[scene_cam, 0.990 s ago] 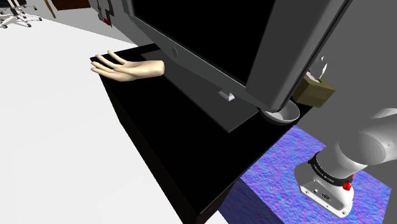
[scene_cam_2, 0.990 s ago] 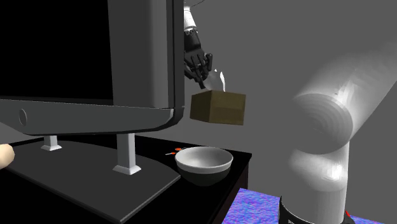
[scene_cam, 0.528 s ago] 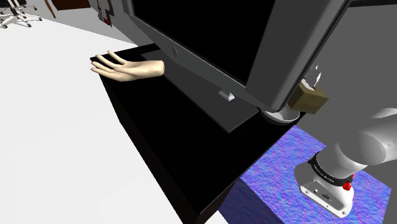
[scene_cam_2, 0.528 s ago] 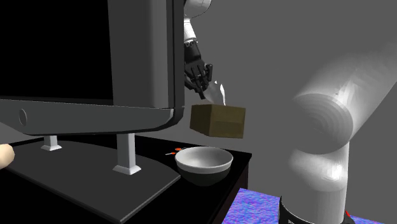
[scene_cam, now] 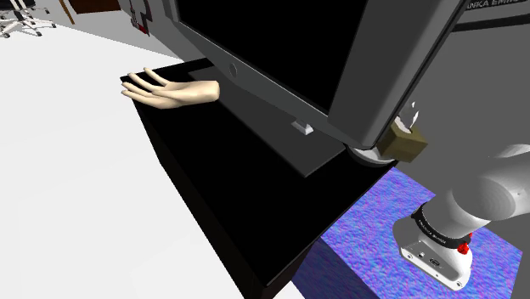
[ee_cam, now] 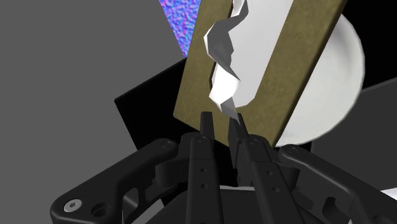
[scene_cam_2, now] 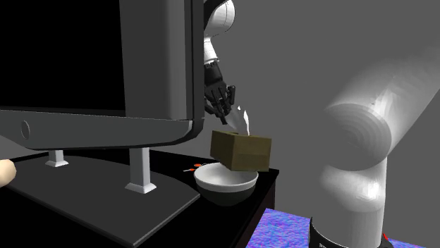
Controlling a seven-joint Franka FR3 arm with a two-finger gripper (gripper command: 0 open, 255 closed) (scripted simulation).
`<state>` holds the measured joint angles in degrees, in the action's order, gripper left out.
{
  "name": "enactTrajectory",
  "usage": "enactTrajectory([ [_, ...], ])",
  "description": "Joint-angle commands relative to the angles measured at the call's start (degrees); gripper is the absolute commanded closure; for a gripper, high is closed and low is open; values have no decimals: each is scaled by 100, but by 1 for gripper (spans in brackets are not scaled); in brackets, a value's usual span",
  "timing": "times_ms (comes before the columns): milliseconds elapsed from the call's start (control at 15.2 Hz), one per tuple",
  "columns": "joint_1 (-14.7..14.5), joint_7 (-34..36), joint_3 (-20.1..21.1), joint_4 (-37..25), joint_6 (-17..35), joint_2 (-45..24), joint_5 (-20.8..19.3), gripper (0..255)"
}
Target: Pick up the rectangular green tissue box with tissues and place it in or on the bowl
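Two half-second steps bring the olive-brown tissue box (scene_cam_2: 241,151) down. A second ago it hangs level with the lower edge of the monitor (scene_cam_2: 106,63), well above the bowl (scene_cam_2: 225,184). Half a second ago it is lower. Now, in the second exterior view, its lower edge overlaps the white bowl's rim. You cannot tell from that view whether the box touches the bowl or sits just above it.

In the shoulder view the box (scene_cam: 403,143) slides toward the monitor's corner over the same second and now covers only the right part of the bowl (scene_cam: 367,156).

Your gripper (ee_cam: 221,124) is closed to a narrow gap, its fingers pinching the white tissue (ee_cam: 222,83) that rises from the box's top slot. The box hangs from that pinch and is tilted, one corner lower than the rest. Looking along the fingers, you see the box top (ee_cam: 267,57) with the bowl (ee_cam: 337,89) sticking out to the right behind it, so the two are not lined up.

By my reading, the carry is nearly done and only the lining up and the release are left. Ease down a little more before you open, because a tilted box let go too high could tip off the rim onto the black table (scene_cam: 238,195).
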<state>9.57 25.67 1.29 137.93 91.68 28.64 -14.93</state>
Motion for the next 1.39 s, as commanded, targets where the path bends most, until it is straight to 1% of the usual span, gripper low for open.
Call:
enactTrajectory([
  [0,2,30,-10,128,148,-19,-10,255],
  [264,4,110,-22,390,477,-97,-28,255],
  [792,5,110,-21,390,477,-96,-28,255],
  [858,6,111,-22,386,484,-107,-29,0],
  [1188,5,110,-21,390,477,-97,-28,0],
  [1320,-32,99,49,-21,119,-159,41,0],
])
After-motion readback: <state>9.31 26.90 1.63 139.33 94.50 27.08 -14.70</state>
